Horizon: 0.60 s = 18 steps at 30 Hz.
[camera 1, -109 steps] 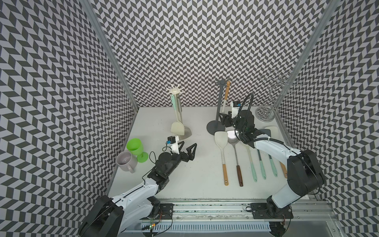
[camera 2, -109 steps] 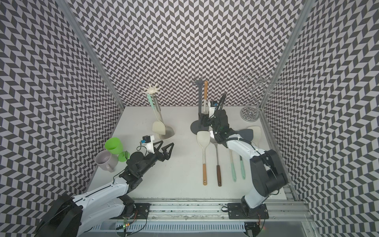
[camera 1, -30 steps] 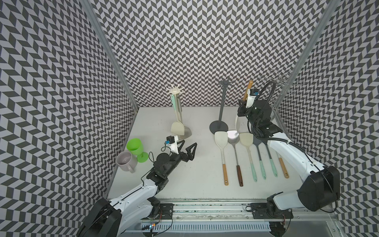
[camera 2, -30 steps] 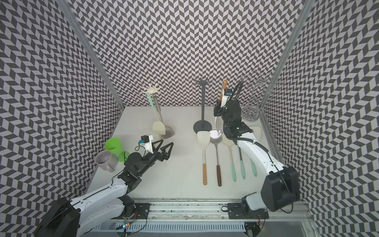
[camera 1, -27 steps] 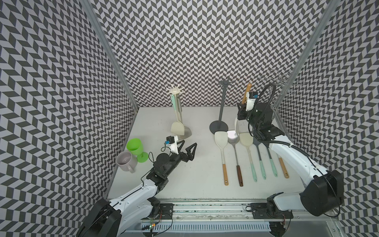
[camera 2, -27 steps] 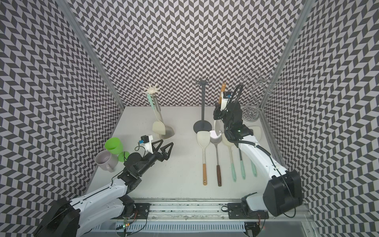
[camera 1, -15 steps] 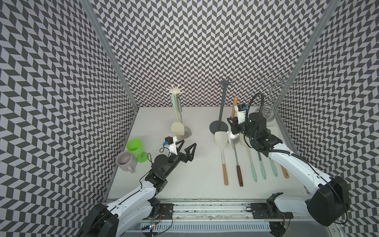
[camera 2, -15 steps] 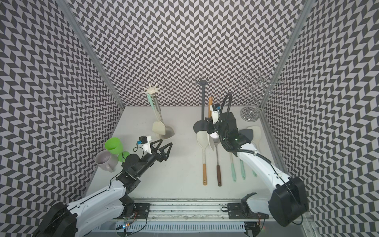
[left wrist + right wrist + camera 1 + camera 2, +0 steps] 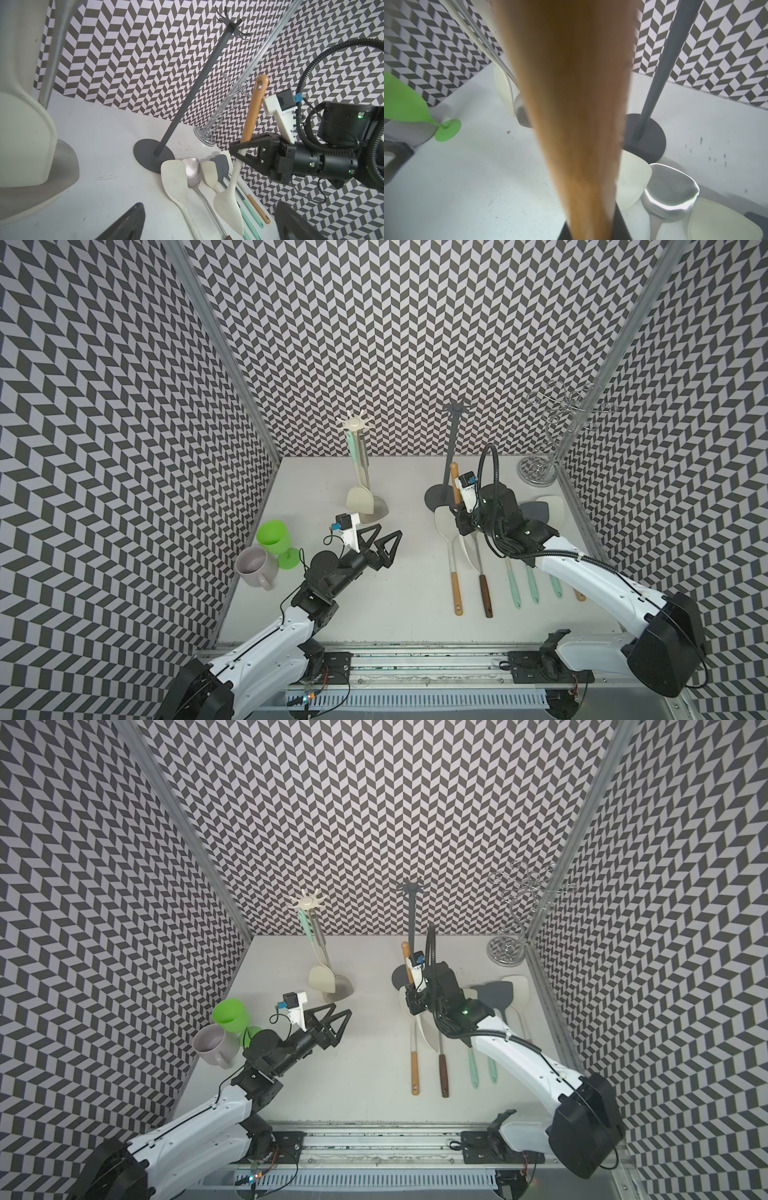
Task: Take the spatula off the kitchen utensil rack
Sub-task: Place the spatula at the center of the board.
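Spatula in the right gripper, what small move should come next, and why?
Probably lower the spatula a little and lay it on the table. The right gripper is shut on its handle, it is already clear of the grey rack, and its blade hangs above the utensils lying in a row.

Spatula [image 9: 234, 178]: handle orange-brown wood with a satin finish, its grain blurred in the right wrist view. Neck and blade cream, matt, plastic or silicone-like. Utensil rack [image 9: 187, 99]: dark grey, matt, smooth coating on pole and base. Ladle [image 9: 670, 191] bowl: polished metal, mirror-bright. Wire stand [image 9: 540, 466]: chromed metal, glossy. Table [image 9: 407, 593]: white, matt, with dark scuffs. Goblet [image 9: 272, 533]: green plastic, smooth. Mug [image 9: 253, 566]: pale, slight gloss; material not clear.
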### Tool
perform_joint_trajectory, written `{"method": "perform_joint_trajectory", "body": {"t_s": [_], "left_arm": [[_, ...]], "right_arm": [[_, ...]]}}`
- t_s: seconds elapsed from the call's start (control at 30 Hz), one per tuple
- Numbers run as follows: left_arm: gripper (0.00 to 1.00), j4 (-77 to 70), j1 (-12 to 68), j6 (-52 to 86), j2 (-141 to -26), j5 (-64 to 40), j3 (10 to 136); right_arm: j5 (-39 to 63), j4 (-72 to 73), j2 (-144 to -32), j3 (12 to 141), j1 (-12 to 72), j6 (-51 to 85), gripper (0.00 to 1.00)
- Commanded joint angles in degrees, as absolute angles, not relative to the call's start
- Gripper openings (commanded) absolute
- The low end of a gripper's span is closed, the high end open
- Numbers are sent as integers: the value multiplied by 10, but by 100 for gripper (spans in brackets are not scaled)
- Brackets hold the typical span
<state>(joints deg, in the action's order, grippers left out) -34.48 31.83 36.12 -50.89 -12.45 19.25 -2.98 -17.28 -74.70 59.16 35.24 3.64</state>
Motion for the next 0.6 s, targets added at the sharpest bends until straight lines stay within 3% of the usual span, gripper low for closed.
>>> {"method": "perform_joint_trajectory", "body": {"t_s": [0.0,0.23,0.57], "left_arm": [[99,-257,316,384,-527,-157,266],[99,-156,313,405,-600,-227,368],[99,-217,312,459,-652,-301,403]], "right_arm": [[-61,-207,-736,612,364,54,0],[-45,-172,-653,537,370,48,0],[-60,-93,-611,468,422,61,0]]}}
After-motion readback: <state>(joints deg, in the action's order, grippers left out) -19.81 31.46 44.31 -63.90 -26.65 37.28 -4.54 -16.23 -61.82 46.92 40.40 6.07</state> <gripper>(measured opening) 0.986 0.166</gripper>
